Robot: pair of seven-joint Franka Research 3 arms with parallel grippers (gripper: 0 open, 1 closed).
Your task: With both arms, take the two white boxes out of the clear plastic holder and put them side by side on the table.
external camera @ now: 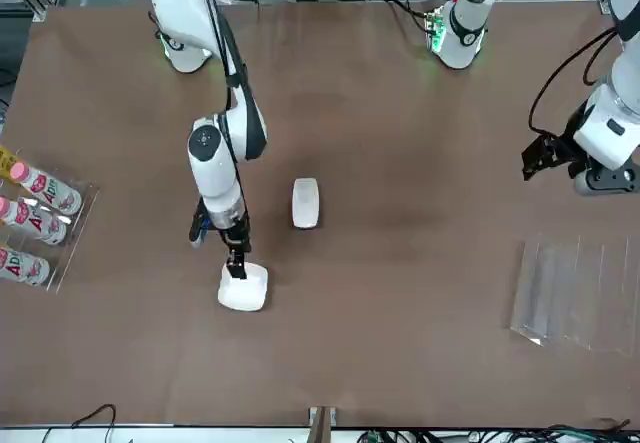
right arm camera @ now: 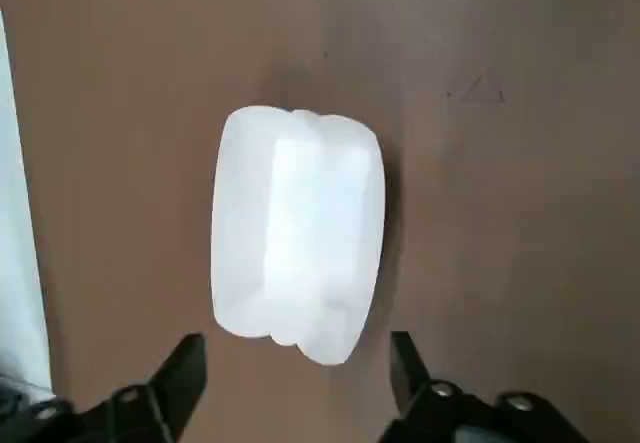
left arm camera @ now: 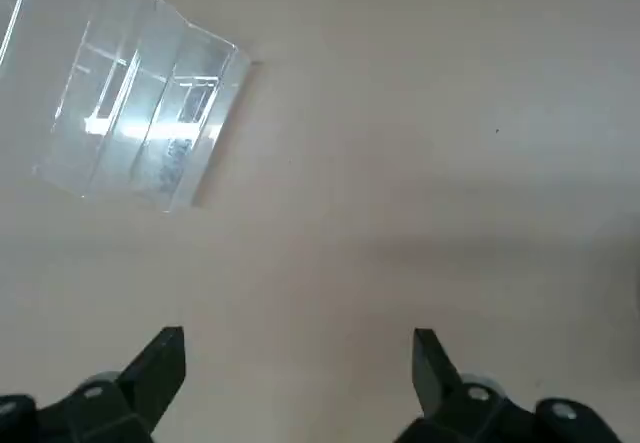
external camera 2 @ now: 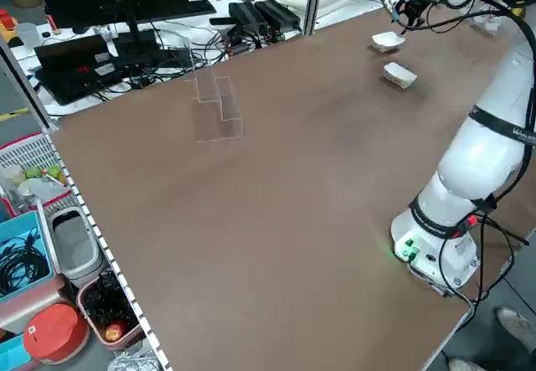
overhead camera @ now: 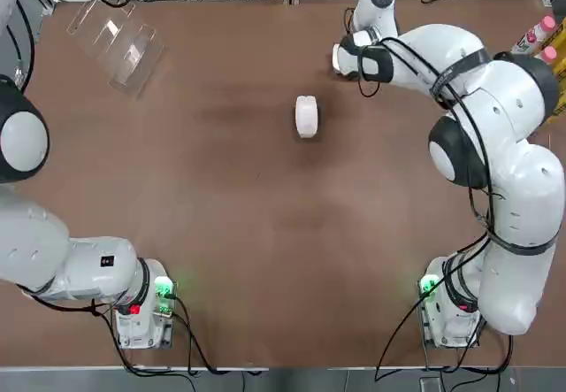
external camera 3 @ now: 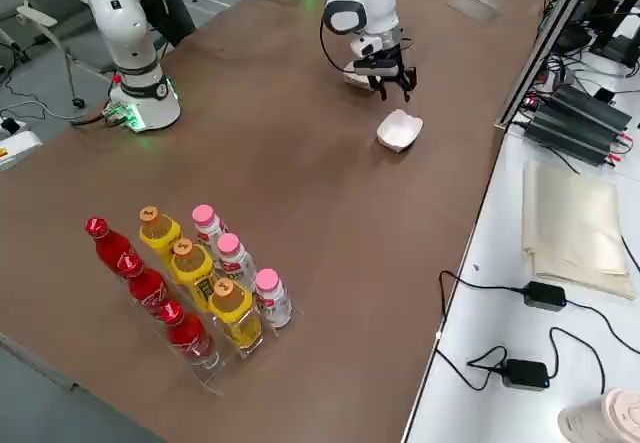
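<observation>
White, rounded, two boxes on the brown worktop, both out of the clear plastic holder, which sits empty near the far left corner. One box near the middle of the worktop; the other box farther toward the far edge, directly below the right gripper, not clamped, jaws apart just above it. Left gripper raised over the left side of the worktop beside the holder, jaws wide apart, nothing between them. Nine bottles in a rack at the right edge: three red, three yellow, three white with pink caps; label writing too small to read.
</observation>
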